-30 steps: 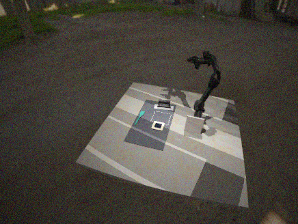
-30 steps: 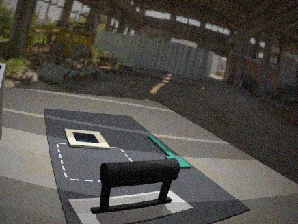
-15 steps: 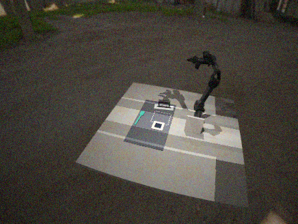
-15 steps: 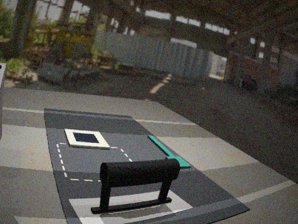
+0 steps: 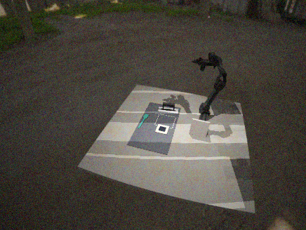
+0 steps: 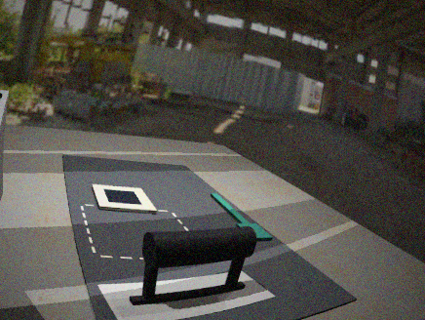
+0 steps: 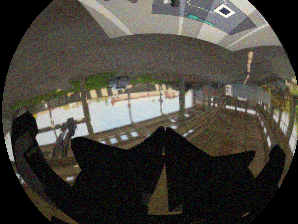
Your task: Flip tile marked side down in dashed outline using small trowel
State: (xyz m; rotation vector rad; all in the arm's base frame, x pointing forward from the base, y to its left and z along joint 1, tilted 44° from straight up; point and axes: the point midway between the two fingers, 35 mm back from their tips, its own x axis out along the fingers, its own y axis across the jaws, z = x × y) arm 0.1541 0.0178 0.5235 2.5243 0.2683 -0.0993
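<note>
Teal trowel (image 5: 143,120) lies well below closed claw (image 5: 197,62).

Small trowel (image 6: 240,215): teal, flat-bladed, lying on the grey mat (image 6: 205,195) at its edge, untouched. Tile (image 6: 123,197): cream square with a dark marked centre facing up, lying flat, overlapping one edge of the white dashed outline (image 6: 93,249), mostly outside it.

The striped grey table (image 5: 168,175) carries a dark mat (image 5: 149,140), a pale block (image 5: 200,130) beside it and the arm's base (image 5: 204,111) near its far edge.
</note>
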